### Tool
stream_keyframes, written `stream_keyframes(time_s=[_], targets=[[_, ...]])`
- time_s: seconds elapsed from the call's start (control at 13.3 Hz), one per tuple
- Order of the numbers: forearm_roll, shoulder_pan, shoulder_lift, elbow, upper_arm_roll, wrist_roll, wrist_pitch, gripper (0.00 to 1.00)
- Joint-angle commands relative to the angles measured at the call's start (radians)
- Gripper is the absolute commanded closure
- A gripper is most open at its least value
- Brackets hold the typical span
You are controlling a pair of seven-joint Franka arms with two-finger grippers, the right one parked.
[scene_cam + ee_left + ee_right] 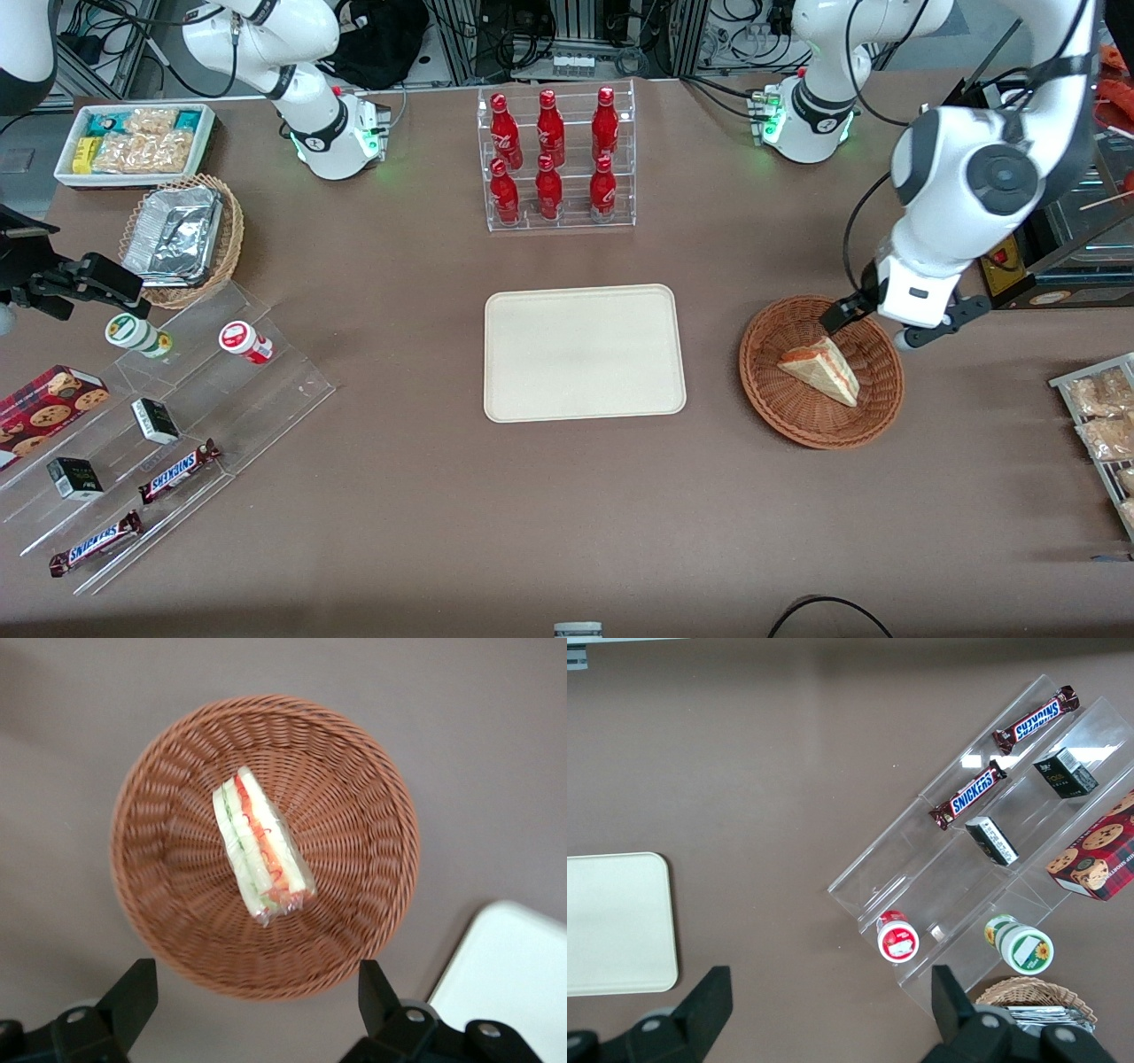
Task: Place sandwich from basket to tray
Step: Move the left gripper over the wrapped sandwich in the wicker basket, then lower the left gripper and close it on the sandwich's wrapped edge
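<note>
The sandwich (822, 368) (261, 846), a wrapped white-bread wedge with orange-red and green layers, lies in the middle of the round reddish-brown wicker basket (769, 390) (354, 815). My gripper (873, 326) (255, 992) hangs open above the basket's rim, at the edge farther from the front camera, with nothing between its fingers. It is apart from the sandwich. The cream tray (585, 353) (514, 983) (616, 921) lies flat and bare at the table's middle, beside the basket toward the parked arm's end.
A clear rack of red bottles (556, 159) stands farther back than the tray. A stepped acrylic shelf (177, 425) with snack bars, a tan foil-filled basket (182, 237) and a white snack bin (135, 142) sit toward the parked arm's end. Packets on a rack (1103, 416) lie near the basket.
</note>
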Motion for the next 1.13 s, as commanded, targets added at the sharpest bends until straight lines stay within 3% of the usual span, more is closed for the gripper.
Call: stream_keyframes(time_s=[0.0,0.23,1.05], targets=[[0.012,0.002,-0.009,-0.066,0.004,-0.185,0.066,0.00],[0.005,0.005,0.046,-0.069,0.006,-0.324,0.119,0.00],[0.007,0.013,0.244,-0.058,0.007,-0.333,0.329,0.00]])
